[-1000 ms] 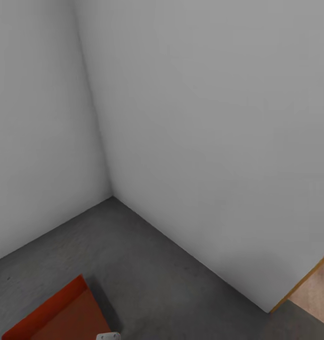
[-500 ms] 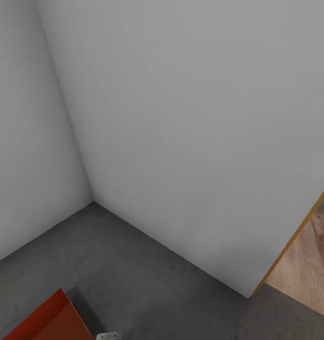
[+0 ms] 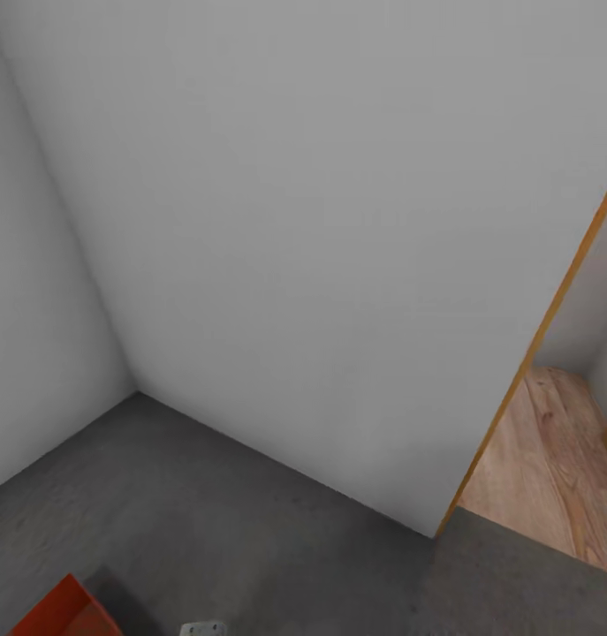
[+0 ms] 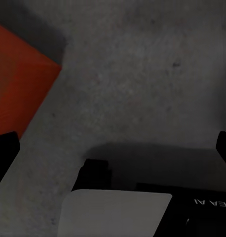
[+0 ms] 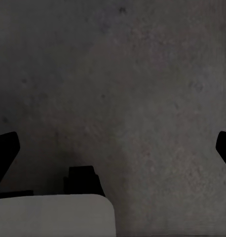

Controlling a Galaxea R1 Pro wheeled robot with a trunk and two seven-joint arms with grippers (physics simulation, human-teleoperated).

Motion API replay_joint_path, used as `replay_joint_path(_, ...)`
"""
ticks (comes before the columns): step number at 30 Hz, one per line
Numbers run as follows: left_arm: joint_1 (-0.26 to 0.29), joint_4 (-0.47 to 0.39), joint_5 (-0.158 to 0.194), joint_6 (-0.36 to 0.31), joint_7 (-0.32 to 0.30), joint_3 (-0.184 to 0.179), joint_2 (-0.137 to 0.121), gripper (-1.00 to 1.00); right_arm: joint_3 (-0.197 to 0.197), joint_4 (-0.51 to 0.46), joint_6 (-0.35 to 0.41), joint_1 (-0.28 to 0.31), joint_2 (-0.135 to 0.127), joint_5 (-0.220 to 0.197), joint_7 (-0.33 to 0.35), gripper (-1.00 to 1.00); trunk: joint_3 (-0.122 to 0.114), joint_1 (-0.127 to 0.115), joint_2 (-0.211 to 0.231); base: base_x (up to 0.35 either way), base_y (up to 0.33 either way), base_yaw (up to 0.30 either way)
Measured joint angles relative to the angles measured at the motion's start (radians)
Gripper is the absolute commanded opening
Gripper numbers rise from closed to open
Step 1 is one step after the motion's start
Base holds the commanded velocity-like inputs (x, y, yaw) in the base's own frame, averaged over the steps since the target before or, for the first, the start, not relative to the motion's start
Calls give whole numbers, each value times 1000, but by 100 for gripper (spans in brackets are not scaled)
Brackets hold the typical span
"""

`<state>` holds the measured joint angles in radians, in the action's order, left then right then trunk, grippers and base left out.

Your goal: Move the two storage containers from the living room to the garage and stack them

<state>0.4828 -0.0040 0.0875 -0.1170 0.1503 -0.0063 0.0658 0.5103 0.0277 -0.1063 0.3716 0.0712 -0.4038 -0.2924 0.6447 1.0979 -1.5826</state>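
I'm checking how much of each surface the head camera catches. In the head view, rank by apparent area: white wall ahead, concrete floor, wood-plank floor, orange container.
Largest to smallest:
1. white wall
2. concrete floor
3. wood-plank floor
4. orange container, cut off by the frame edge, so only a corner counts.

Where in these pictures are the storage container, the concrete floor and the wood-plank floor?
storage container [image 3: 60, 611]: head view, on its orange corner.
concrete floor [image 3: 250, 530]: head view, on a bare grey patch.
wood-plank floor [image 3: 542, 477]: head view, on the planks past the doorway.

Orange-red storage container [image 3: 63, 611], corner visible, resting flat on the dark grey concrete floor [image 3: 232, 530] of the white-walled garage, well apart from the wall corner.
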Motion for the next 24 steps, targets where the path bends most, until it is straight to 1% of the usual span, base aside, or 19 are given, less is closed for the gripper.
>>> replay_joint_path(24, 0, 0, 0, 0, 1, 0, 0, 100, 0, 0, 0, 0, -1, 0, 0, 100, -10, 0, 0, 0, 0, -274)
